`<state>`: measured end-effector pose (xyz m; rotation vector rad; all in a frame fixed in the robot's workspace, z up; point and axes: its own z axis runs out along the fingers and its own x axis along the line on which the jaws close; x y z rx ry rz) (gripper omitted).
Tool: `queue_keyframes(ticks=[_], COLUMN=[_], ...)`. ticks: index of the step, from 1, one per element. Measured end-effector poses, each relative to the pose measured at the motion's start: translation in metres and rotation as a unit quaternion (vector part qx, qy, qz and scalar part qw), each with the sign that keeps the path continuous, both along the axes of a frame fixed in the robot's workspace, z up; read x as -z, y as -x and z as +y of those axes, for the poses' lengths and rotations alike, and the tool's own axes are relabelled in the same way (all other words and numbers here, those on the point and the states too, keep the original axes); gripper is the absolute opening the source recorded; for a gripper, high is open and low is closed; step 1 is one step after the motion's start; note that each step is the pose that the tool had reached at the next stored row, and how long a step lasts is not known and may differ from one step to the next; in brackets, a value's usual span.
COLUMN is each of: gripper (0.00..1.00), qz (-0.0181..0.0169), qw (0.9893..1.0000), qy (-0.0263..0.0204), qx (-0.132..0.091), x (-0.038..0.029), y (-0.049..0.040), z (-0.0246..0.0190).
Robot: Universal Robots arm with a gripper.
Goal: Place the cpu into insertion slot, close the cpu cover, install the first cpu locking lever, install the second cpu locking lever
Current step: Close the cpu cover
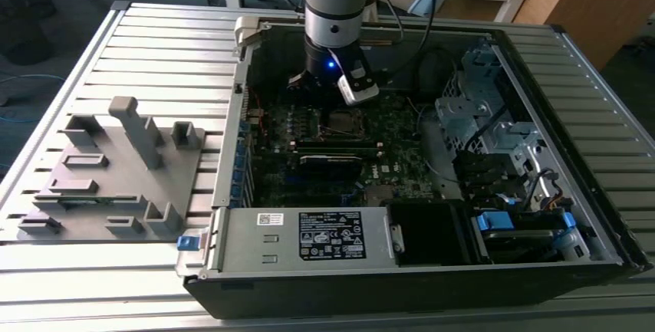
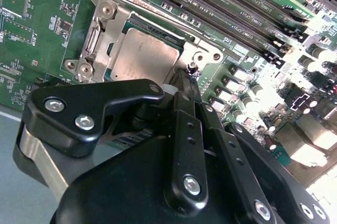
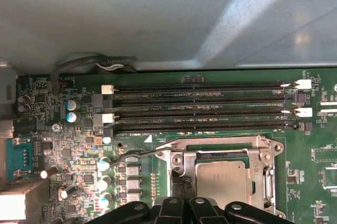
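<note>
One cpu (image 2: 145, 58) lay flat in the insertion slot (image 1: 340, 122), its dull silver top facing up. The cpu cover (image 2: 97, 39) was folded down over it, and the metal frame bordered the chip on all sides in both wrist views. In the first wrist view a thin wire locking lever (image 3: 139, 154) ran from the cover's corner out across the green motherboard (image 2: 31, 34) toward a cluster of capacitors (image 3: 103, 165); whether it was hooked down could not be told.

The gripper (image 2: 181, 79) hung just beside one corner of the cover, its black fingers drawn together at the tips next to a small screw post (image 2: 192, 66). They pinched nothing.

Four long black memory slots (image 3: 200, 108) lay side by side just beyond the socket. In the exterior view the arm reached down into an open computer case (image 1: 409, 294) lying on its side, with a silver power supply (image 1: 327, 236) near its front edge. A grey moulded fixture (image 1: 113, 171) sat on the slatted metal table (image 1: 153, 41) at the exterior view's left, well apart from the case.
</note>
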<state>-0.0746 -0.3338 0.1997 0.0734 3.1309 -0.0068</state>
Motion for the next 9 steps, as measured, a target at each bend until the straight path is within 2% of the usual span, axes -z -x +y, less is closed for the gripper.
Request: queue_keyframes(ticks=[9], gripper=[0.11], qz=[-0.0001], qw=[1.0], qy=[-0.0001], qx=[0.0], x=[0.0005], y=[0.0], z=[0.0])
